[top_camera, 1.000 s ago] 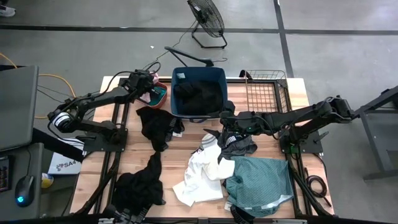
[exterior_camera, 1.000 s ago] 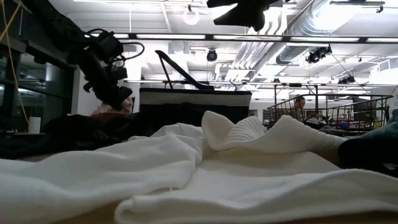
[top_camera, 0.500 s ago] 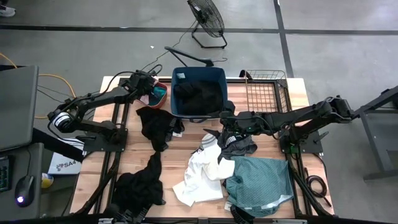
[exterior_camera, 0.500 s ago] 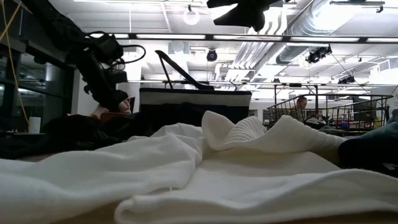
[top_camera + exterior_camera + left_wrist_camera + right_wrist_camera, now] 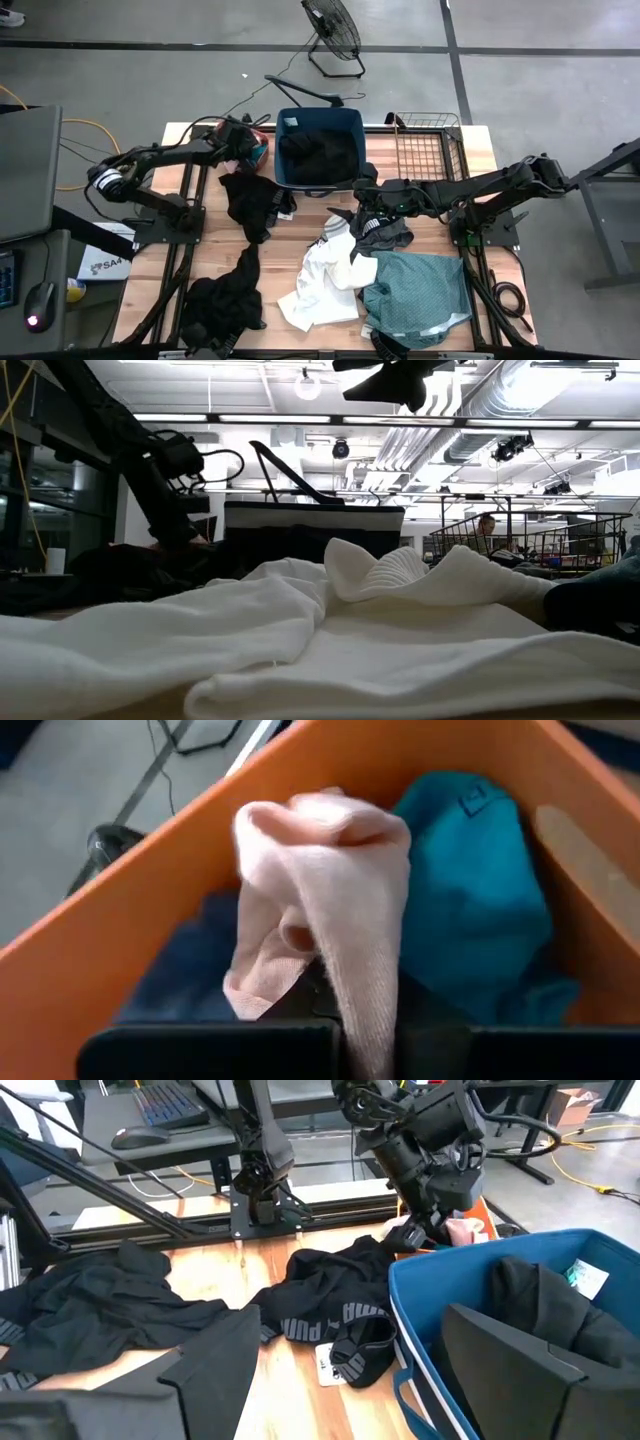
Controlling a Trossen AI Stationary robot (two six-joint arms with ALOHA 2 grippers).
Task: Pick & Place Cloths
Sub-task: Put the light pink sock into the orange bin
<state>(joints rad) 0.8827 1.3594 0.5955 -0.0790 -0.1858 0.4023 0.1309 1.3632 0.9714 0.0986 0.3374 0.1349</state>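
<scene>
Pink and soft, the pale pink cloth (image 5: 330, 910) is pinched in the left gripper (image 5: 345, 1010), whose fingers are closed tight on a fold of it. It hangs over the orange basin (image 5: 120, 910), just above a teal cloth (image 5: 470, 900) and a navy cloth (image 5: 175, 990) inside. It looks light and floppy, so it will droop and may cling to the fingers. A bunched-up fold is the best place to hold it.

The right gripper (image 5: 362, 190) waits near the blue tub (image 5: 285, 120), by a black cloth (image 5: 385, 232) on the bench (image 5: 200, 260); it is partly open.
</scene>
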